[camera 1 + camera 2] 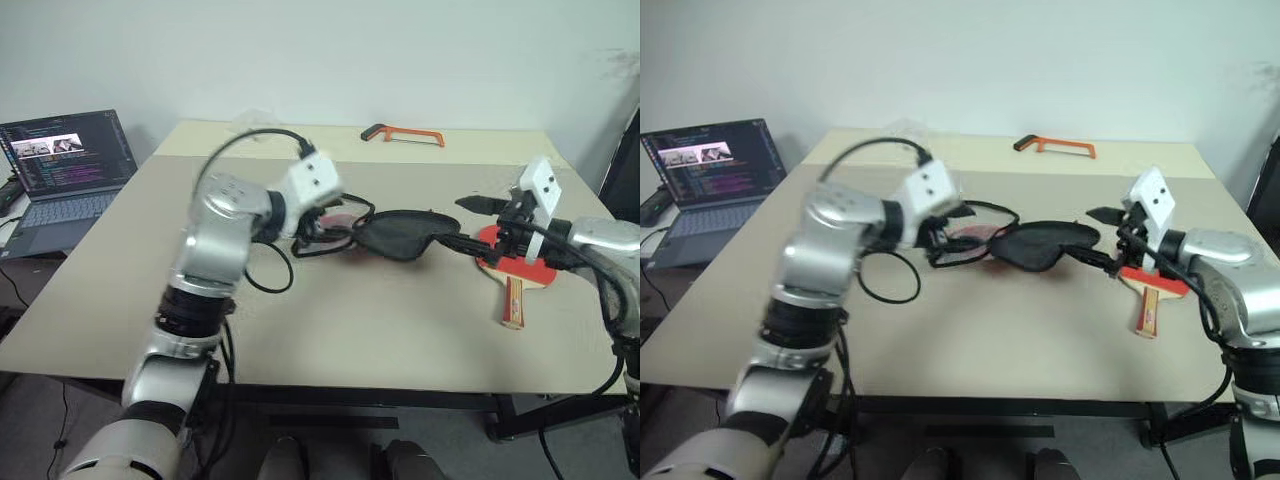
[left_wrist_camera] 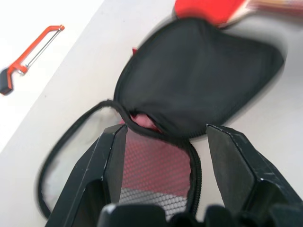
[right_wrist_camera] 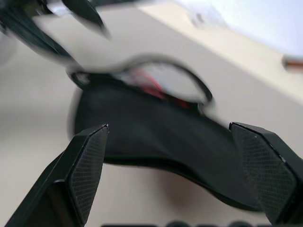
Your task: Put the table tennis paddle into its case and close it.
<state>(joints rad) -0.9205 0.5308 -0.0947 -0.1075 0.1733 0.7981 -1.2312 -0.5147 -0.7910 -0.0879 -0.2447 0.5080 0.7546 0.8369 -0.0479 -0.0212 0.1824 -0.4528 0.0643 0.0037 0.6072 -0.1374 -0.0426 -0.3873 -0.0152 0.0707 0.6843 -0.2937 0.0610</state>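
The case (image 1: 400,235) is in the air above the middle of the table, black side up, its mouth gaping toward my left gripper. Red lining and black mesh (image 2: 156,165) show inside its zipper rim. My left gripper (image 1: 322,228) hovers just above that open end, its jaws open (image 2: 165,132) with the case's mesh and zipper rim between them. The table tennis paddle (image 1: 520,268) lies flat to the right of the case, red face up, wooden handle toward the front edge. My right gripper (image 1: 466,223) stands wide open above the paddle's head, pointing at the case's narrow end (image 3: 156,127).
An orange hacksaw (image 1: 403,133) lies near the table's far edge. A laptop (image 1: 60,170) stands open off the table's left side. Black cables (image 1: 268,272) loop from my left wrist down onto the tabletop (image 1: 380,330).
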